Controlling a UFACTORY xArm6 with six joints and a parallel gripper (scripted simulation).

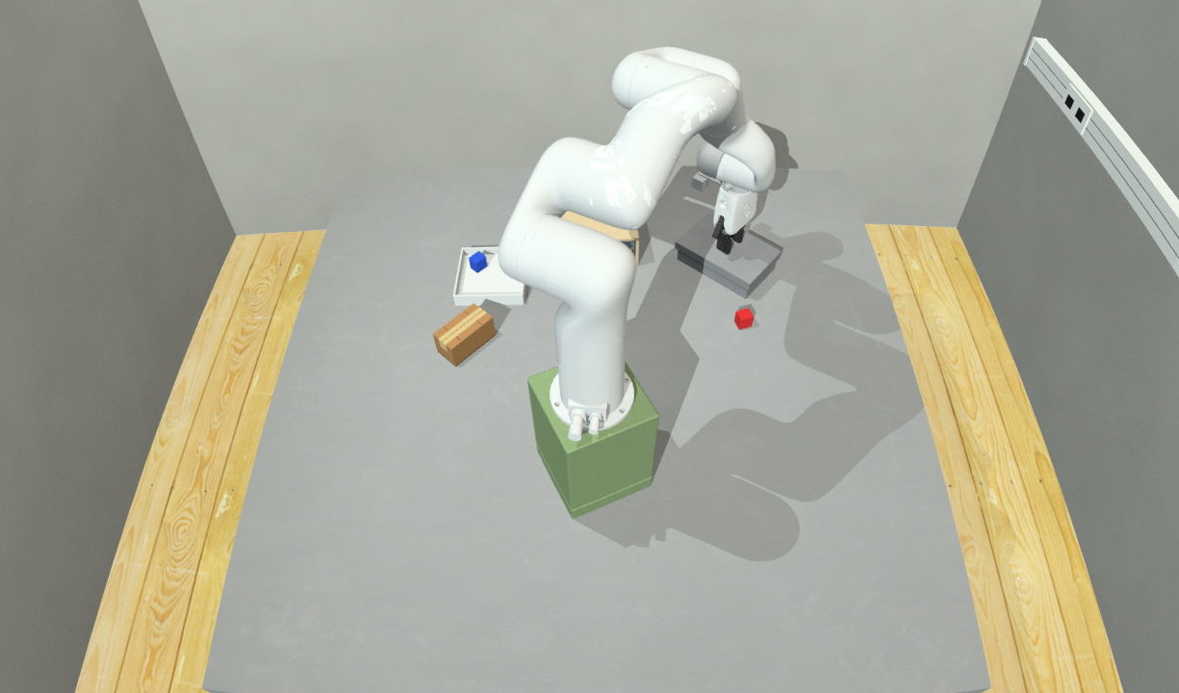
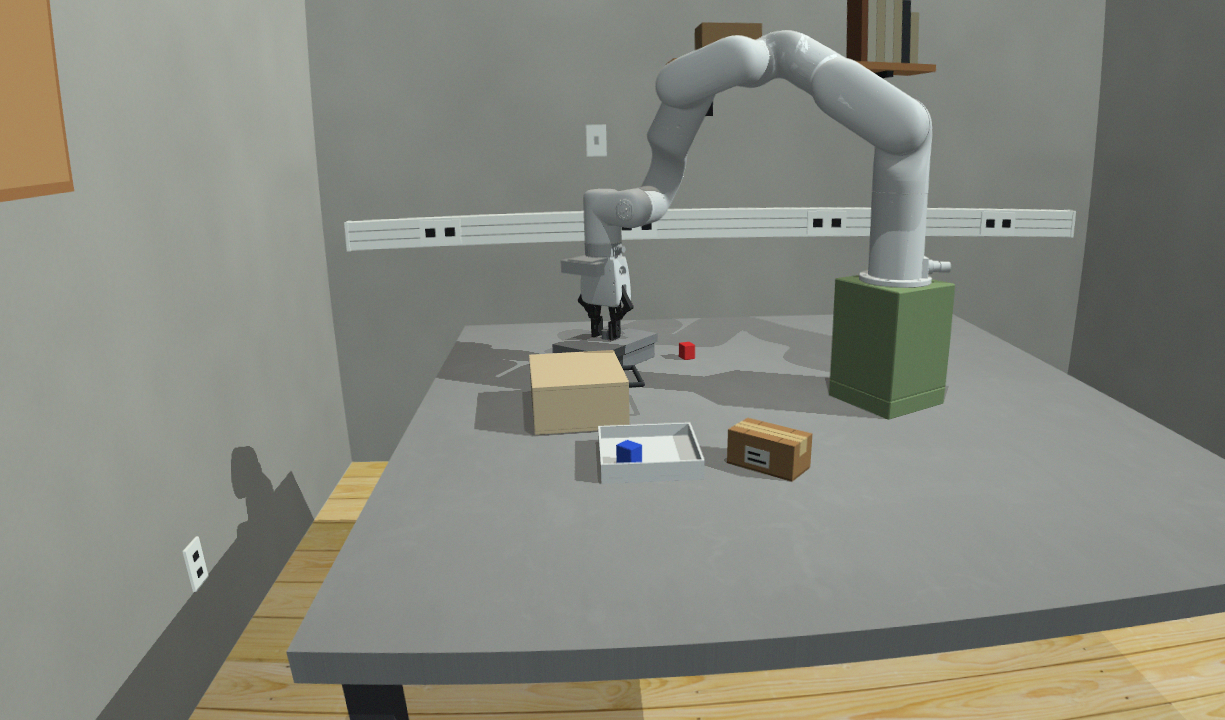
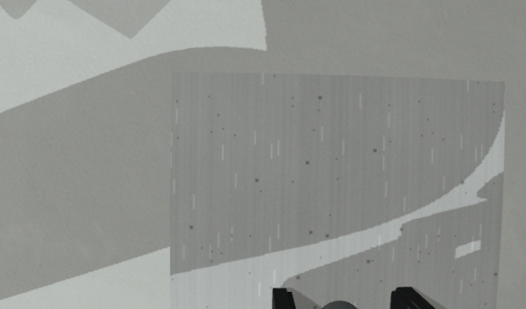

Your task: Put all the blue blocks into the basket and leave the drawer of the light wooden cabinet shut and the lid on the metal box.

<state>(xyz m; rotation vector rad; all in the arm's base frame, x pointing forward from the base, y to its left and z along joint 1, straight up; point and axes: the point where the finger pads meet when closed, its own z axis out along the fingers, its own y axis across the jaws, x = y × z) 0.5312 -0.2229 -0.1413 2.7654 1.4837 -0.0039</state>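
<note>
My gripper (image 1: 727, 246) (image 2: 605, 332) (image 3: 342, 300) points down just above the metal box (image 1: 763, 277) (image 2: 640, 354). Its fingers are partly open, one on each side of the lid's round knob, with a gap at both sides in the wrist view. The grey lid (image 1: 755, 250) (image 3: 288, 172) lies on the box. A blue block (image 1: 477, 261) (image 2: 629, 451) is inside the white basket (image 1: 490, 299) (image 2: 652, 471). The light wooden cabinet (image 1: 599, 225) (image 2: 578, 408) is partly behind the arm in the top view. A black handle (image 2: 636, 377) shows past it; how far its drawer is shut cannot be told.
A red block (image 1: 744, 319) (image 2: 686, 351) lies near the metal box. A taped cardboard box (image 1: 464, 334) (image 2: 768, 449) stands beside the basket. The arm's green pedestal (image 1: 610, 456) (image 2: 889, 349) stands on the table, and the arm reaches over the cabinet's side in the top view.
</note>
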